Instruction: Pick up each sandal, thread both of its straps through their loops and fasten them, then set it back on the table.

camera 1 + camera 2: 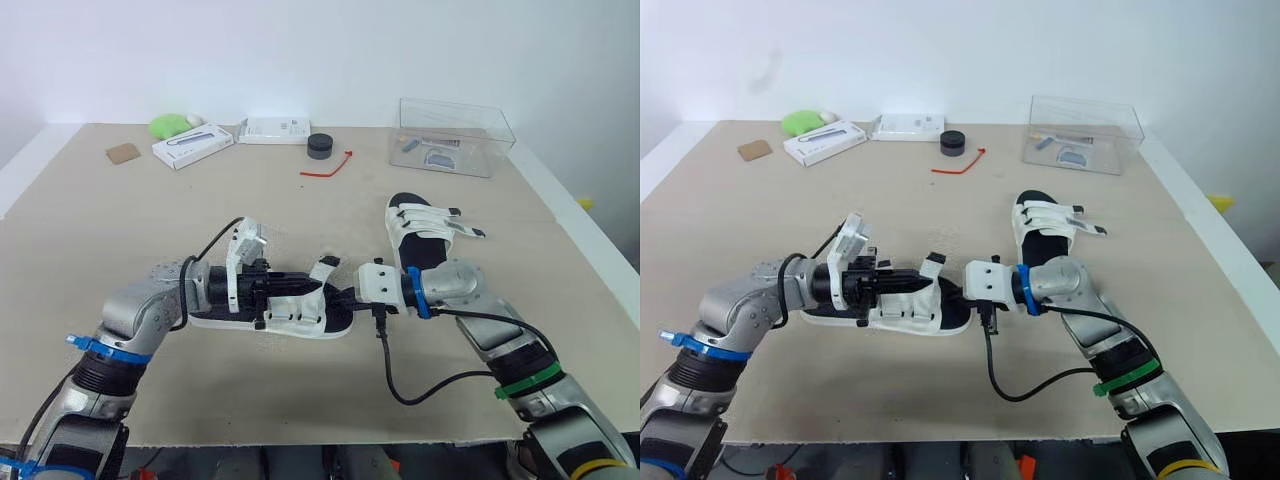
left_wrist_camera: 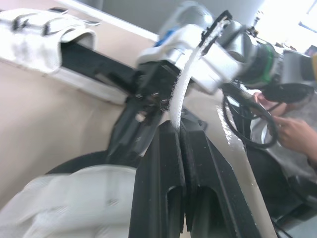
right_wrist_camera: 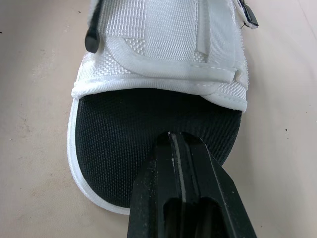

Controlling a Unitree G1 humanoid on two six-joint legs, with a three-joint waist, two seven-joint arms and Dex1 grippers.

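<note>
The sandal is lying mid-frame on the table; the left gripper is pinching its loose strap; the right gripper, squeezed closed, is pinning the footbed; best holding firm while feeding the strap straight through.

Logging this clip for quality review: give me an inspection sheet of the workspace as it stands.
Surface: beige table, flat.
Job's things: near sandal lies between the grippers, its strap raised; far sandal lies flat beside the right arm.
Clutter: green object, white box, second white box, black puck, red tie, brown card, clear plastic box, all toward the far side.
Grippers: left gripper jaws shut on the strap; right gripper jaws shut, tips at the near sandal's black footbed.
Cables: black cable hangs in a loop from the right arm.
Surroundings: white wall; a person's hand beyond the table.
</note>
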